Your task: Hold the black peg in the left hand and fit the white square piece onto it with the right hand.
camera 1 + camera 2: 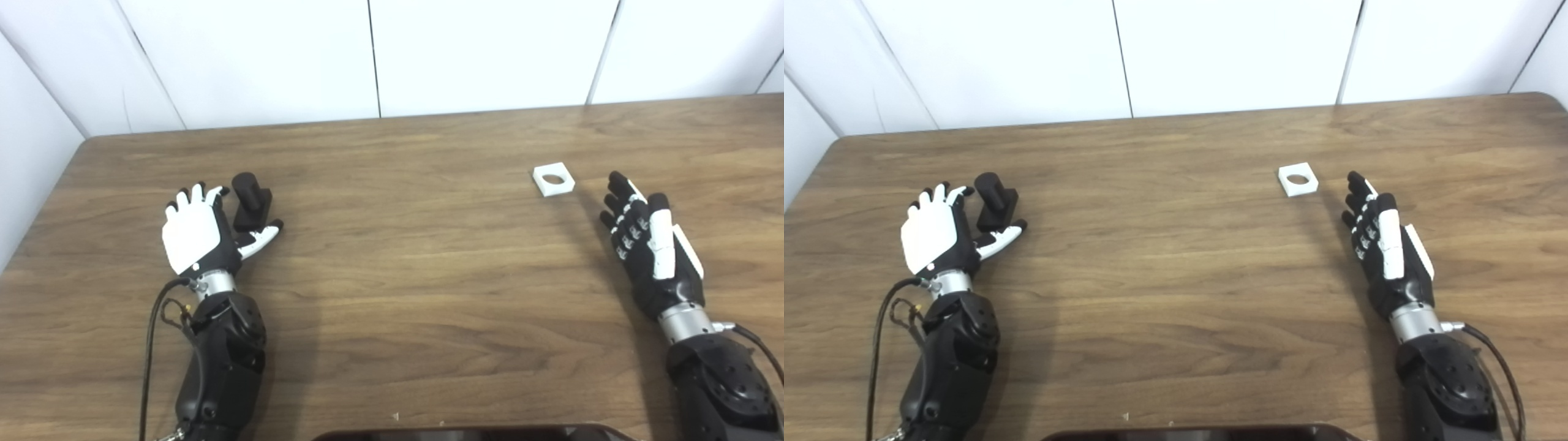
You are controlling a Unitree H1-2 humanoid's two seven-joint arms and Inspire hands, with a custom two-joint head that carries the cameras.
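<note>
Both hands are held open and empty above the table (392,275), the left hand (196,229) beside the black peg (250,199), the right hand (649,245) near the white square piece (554,179), which looks light and rigid, best pinched by its outer edges.

Our left arm comes in from the near left, its black forearm held above the tabletop (392,294) with a cable looping beside the wrist. Our left hand (199,236) shows its white back to us, fingers (196,195) spread and pointing far, thumb (263,236) stretched out to the right, holding nothing. Our right arm enters from the near right, silver wrist above the black forearm. Our right hand (649,245) is turned on its edge, fingers (620,199) loosely extended toward the far left, nothing between them.
</note>
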